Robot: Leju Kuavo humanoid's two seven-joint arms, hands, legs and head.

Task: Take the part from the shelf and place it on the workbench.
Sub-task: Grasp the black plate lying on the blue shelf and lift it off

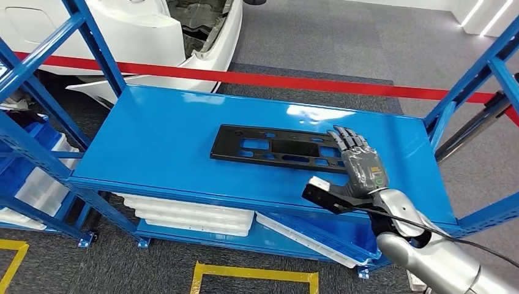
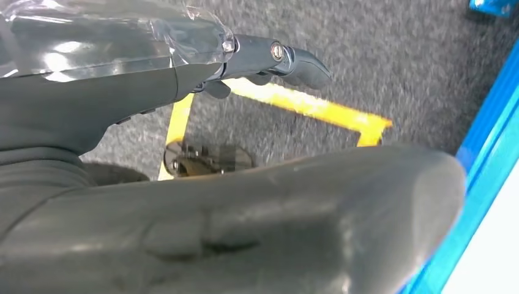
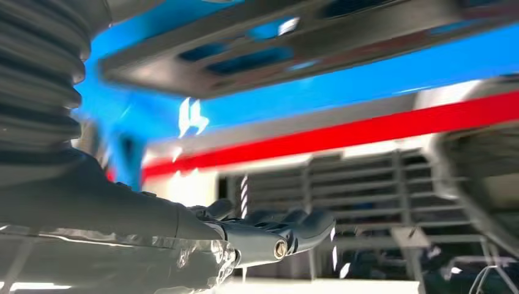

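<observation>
A flat black part (image 1: 269,147) with several rectangular cut-outs lies on the top board of the blue shelf (image 1: 165,141), right of its middle. My right hand (image 1: 361,162) reaches over the shelf's front edge, fingers stretched out flat at the part's right end and holding nothing. The right wrist view shows the part (image 3: 294,43) blurred, with a gap between it and the straight fingers of that hand (image 3: 269,236). My left hand (image 2: 122,92) hangs over the carpet with its fingers out and nothing in it.
Red barrier tape (image 1: 275,79) runs behind the shelf, with a white car body (image 1: 122,30) beyond it. Blue uprights stand at the shelf's corners. White trays (image 1: 190,217) lie on the lower level. Yellow floor markings (image 1: 251,272) lie before the shelf.
</observation>
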